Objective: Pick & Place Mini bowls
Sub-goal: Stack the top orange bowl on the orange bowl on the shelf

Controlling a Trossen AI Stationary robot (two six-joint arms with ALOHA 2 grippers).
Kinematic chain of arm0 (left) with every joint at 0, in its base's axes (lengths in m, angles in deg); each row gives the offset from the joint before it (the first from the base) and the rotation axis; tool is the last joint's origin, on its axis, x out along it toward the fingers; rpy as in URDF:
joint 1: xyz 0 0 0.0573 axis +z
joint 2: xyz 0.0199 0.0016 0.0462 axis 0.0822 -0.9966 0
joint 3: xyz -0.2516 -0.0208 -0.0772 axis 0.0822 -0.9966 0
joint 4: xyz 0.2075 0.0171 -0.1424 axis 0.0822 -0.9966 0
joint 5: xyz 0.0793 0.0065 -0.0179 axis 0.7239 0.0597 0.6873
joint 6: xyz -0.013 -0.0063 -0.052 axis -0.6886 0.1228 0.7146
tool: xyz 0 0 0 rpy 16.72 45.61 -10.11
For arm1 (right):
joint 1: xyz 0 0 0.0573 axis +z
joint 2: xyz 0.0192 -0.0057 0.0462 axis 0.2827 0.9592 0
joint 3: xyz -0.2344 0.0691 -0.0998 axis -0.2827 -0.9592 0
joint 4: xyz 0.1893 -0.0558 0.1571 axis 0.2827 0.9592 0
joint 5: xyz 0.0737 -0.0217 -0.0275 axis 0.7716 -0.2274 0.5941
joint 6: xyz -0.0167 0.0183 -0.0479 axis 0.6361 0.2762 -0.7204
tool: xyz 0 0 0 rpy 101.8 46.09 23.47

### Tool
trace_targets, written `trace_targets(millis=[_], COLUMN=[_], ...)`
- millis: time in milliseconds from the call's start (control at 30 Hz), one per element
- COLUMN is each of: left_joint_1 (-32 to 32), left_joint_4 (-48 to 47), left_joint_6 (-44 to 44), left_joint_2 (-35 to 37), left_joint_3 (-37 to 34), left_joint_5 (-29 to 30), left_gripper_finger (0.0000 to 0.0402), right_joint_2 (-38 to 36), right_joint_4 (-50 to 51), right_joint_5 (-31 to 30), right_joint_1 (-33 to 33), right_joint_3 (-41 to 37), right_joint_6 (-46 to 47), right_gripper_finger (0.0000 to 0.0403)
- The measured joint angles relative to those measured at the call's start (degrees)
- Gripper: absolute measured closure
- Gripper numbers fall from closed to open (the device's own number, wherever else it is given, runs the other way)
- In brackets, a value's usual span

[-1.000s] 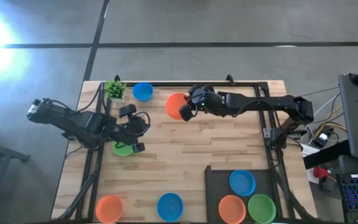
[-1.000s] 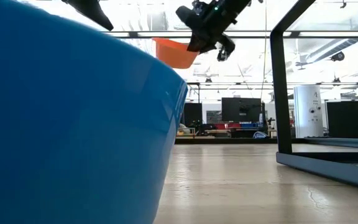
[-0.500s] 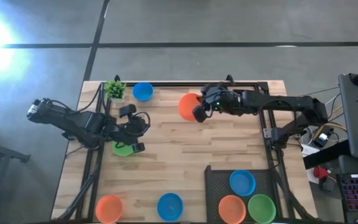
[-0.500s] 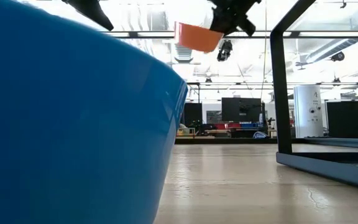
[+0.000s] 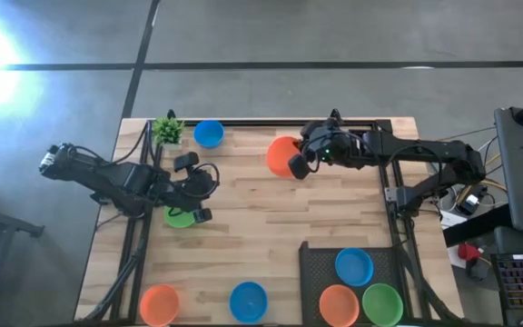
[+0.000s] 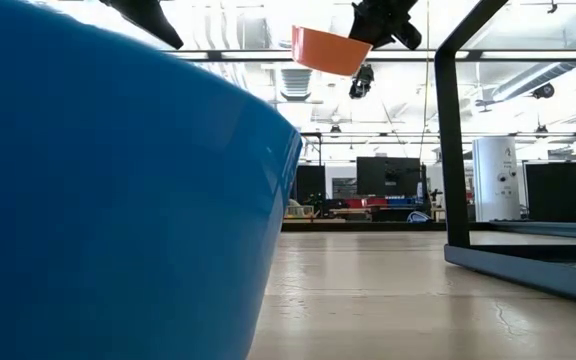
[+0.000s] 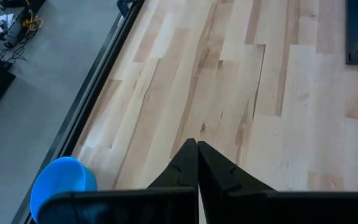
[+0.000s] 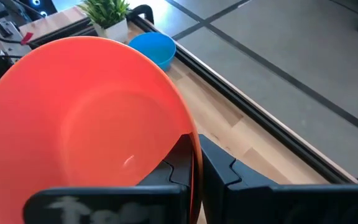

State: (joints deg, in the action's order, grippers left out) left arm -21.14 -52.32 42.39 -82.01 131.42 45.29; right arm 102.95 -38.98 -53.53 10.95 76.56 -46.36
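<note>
The right gripper hangs above the bench, toward the far edge and about midway along it, its fingers pinched onto the rim of an orange bowl. From table height that bowl sits high in the air, tilted, clear of the wood. The right wrist camera shows the two dark fingers clamped either side of the orange rim.

The left gripper waits near the left edge, over or beside a green bowl; it does not touch it. Its fingers are pressed together with nothing between them.

A blue bowl rests by the far edge, next to the small plant at the far left corner. Along the near edge lie another orange bowl and a blue bowl. On the dark tray at the near right corner sit three bowls: blue, orange and green
</note>
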Motion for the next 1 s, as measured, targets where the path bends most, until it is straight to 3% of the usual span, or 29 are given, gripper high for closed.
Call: trace_targets(millis=[500,1000], left_joint_1=[0.0,0.0], left_joint_4=[0.0,0.0], left_joint_6=[0.0,0.0], left_joint_2=[0.0,0.0], left_joint_3=[0.0,0.0], left_joint_5=[0.0,0.0], left_gripper_finger=[0.0402,0.0402], right_joint_2=[-0.1,-4.8], right_joint_4=[2.4,18.1], right_joint_5=[0.9,12.7], right_joint_1=[0.2,0.2], right_joint_3=[0.0,0.0], right_joint_6=[-1.7,-1.9], right_gripper_finger=[0.0392,0.0392])
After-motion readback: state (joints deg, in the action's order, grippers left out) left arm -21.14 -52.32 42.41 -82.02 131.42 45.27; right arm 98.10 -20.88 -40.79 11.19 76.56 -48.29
